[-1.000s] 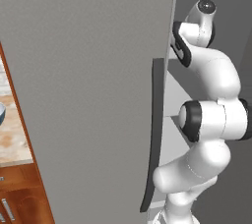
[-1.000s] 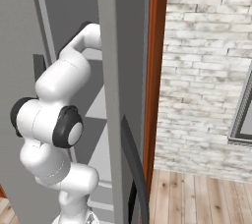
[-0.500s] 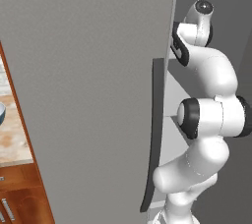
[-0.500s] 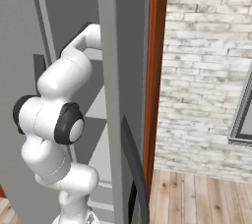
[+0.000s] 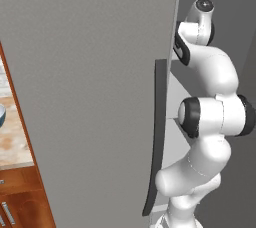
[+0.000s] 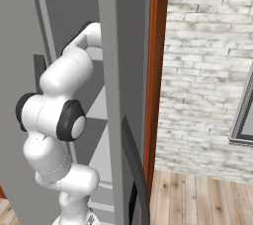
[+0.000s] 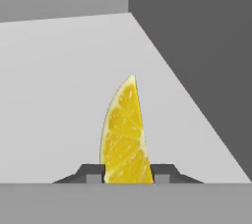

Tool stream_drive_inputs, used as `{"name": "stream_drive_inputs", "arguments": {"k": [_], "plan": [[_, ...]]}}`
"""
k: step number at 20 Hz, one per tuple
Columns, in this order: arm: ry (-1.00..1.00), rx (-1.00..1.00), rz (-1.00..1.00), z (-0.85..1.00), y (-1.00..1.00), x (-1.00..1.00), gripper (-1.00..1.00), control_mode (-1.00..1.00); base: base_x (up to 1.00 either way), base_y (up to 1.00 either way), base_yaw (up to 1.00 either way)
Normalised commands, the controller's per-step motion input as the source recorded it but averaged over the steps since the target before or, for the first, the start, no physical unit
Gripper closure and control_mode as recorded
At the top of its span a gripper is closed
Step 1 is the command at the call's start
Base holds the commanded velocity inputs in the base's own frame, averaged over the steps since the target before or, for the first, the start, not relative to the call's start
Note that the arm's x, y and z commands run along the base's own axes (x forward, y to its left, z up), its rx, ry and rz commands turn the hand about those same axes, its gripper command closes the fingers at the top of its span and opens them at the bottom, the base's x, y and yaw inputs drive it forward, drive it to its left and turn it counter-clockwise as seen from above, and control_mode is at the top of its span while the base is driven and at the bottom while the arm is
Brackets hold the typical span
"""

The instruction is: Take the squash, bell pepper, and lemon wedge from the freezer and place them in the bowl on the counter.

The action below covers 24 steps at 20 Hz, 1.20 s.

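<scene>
Between end effector (image 7: pixel 127 175) fingertips: lemon wedge (image 7: pixel 124 132), gripped, upright on pale freezer shelf (image 7: pixel 54 90).

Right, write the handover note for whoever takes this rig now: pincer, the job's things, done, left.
Pincer: inside the freezer, its tips closed against both sides of the lemon wedge. The wedge is upright on the pale shelf; no lift can be seen yet.
Bowl: on the counter, at the far left edge of the left base view; contents can't be seen.
Squash, pepper: out of sight, status unknown.
Done: wedge reached and gripped.
Left: lift the wedge out, carry it to the bowl, release; check bowl and freezer for the other two.
</scene>
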Motion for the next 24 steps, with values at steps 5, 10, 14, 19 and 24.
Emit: {"name": "stream_drive_inputs", "arguments": {"k": [5,10,14,19,24], "plan": [[0.03,0.0,-0.01,-0.06,-0.02,0.0,1.0,-1.0,0.0,0.0,0.0],[0.0,0.0,-0.01,0.0,0.0,-0.07,1.0,-1.0,0.0,0.0,0.0],[-0.03,0.0,0.0,0.01,0.0,-0.43,1.0,-1.0,0.0,0.0,0.0],[-0.08,0.0,0.0,0.01,0.03,-0.67,1.0,-1.0,0.0,0.0,0.0],[0.0,0.0,0.0,0.01,0.17,-0.67,1.0,-1.0,0.0,0.0,0.0]]}}
